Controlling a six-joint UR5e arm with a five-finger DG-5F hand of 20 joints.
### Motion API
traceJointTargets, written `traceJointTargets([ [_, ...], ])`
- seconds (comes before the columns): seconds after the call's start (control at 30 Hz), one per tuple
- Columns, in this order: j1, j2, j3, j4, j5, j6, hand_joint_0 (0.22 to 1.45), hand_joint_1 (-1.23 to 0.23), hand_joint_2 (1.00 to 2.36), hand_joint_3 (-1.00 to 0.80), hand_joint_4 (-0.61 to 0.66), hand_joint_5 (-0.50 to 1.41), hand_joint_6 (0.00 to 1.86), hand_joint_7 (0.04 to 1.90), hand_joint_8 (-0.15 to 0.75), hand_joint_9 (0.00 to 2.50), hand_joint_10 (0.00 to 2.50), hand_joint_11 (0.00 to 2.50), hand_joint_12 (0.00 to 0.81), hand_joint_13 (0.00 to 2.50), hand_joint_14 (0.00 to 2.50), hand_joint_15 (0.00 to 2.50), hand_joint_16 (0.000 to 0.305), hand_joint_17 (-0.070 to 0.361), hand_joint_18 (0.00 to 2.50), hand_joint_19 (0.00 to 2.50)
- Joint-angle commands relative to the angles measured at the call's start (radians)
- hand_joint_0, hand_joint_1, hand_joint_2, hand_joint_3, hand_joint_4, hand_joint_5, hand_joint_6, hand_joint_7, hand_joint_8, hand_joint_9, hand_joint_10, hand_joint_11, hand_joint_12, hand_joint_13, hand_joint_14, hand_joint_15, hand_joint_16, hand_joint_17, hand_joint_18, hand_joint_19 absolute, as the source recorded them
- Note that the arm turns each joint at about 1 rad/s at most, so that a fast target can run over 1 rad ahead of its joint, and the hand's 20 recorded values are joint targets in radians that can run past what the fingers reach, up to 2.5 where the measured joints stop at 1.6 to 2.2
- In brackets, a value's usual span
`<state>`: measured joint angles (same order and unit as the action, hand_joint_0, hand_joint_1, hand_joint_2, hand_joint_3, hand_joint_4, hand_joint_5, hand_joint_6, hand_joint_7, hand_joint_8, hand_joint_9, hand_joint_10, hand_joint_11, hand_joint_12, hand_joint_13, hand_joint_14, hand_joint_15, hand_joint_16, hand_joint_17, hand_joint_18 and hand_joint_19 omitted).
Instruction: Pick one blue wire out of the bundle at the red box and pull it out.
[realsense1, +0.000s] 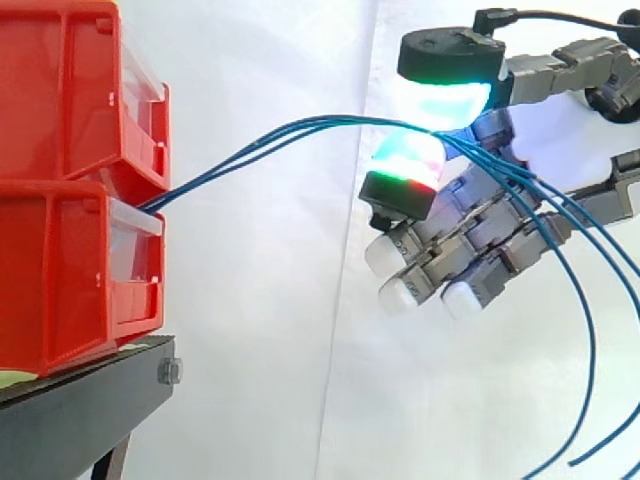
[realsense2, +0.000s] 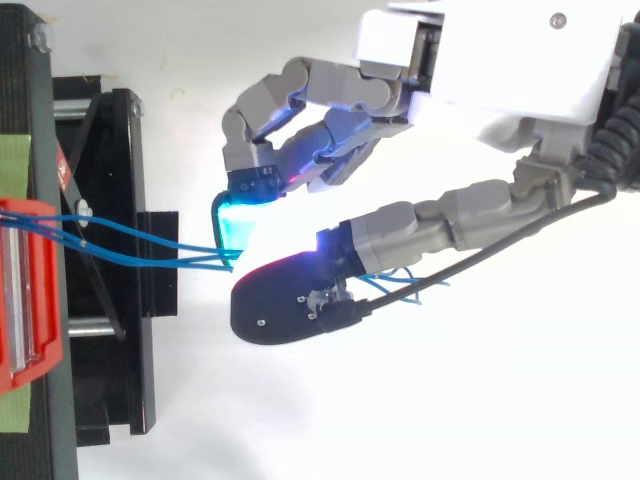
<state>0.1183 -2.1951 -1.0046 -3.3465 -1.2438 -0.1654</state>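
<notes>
Several thin blue wires run from the gap between the stacked red boxes rightward to my hand. A glowing thumb pad above and a finger pad below pinch the wires where they meet. Behind the pinch the wires trail down past the other curled fingers to the lower right. From above, the blue wires leave the red box at the left and converge at the pinch of my hand. How many wires sit inside the pinch I cannot tell.
The red boxes stand on a black stand at the lower left, with its black frame seen from above. A white curtain hangs behind. Loose wire ends dangle at the lower right.
</notes>
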Motion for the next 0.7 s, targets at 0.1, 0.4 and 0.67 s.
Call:
traceJointTargets([
  [0.1, 0.000, 0.000, 0.000, 0.002, 0.000, 0.000, 0.58, -0.88, 1.01, 0.01, -0.21, -0.14, 0.81, 1.13, 0.133, 0.35, 0.00, 0.00, 0.377, 0.10, 0.00, 0.00, 0.051, 0.115, 0.07, 0.00],
  [0.4, 0.000, 0.000, 0.004, 0.001, 0.000, 0.000, 0.65, -0.92, 1.02, -0.15, -0.15, -0.17, 0.83, 0.98, 0.099, 0.26, 0.00, 0.00, 0.305, 0.04, 0.00, 0.00, 0.041, 0.092, 0.00, 0.00],
  [0.67, 0.000, 0.000, 0.006, 0.002, 0.000, 0.000, 0.59, -0.89, 1.02, -0.26, -0.15, -0.14, 0.82, 1.20, 0.120, 0.45, 0.00, 0.00, 0.308, 0.14, 0.00, 0.00, 0.041, 0.093, 0.10, 0.00],
])
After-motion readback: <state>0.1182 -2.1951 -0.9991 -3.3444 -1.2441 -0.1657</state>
